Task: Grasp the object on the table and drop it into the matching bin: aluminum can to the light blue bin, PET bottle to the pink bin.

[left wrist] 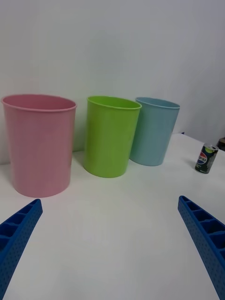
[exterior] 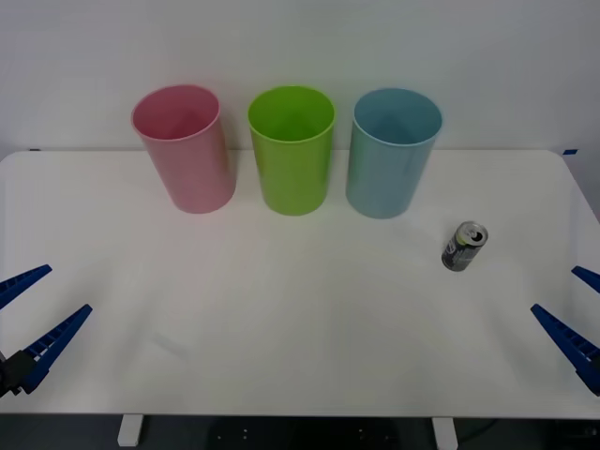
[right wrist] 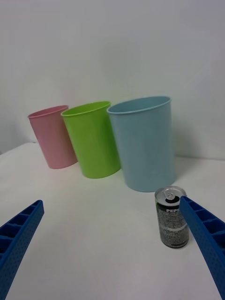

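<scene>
The aluminum can stands upright on the right part of the white table, just in front of and to the right of the light blue bin. The pink bin is at the left end of the row of bins. My right gripper hovers open at the table's right front edge, the can a short way ahead beside one finger. My left gripper is open at the left front edge, far from the can. Neither gripper holds anything.
A lime green bin stands between the pink and light blue bins at the back of the table. A white wall rises behind them. Bare tabletop stretches between the grippers and the bins.
</scene>
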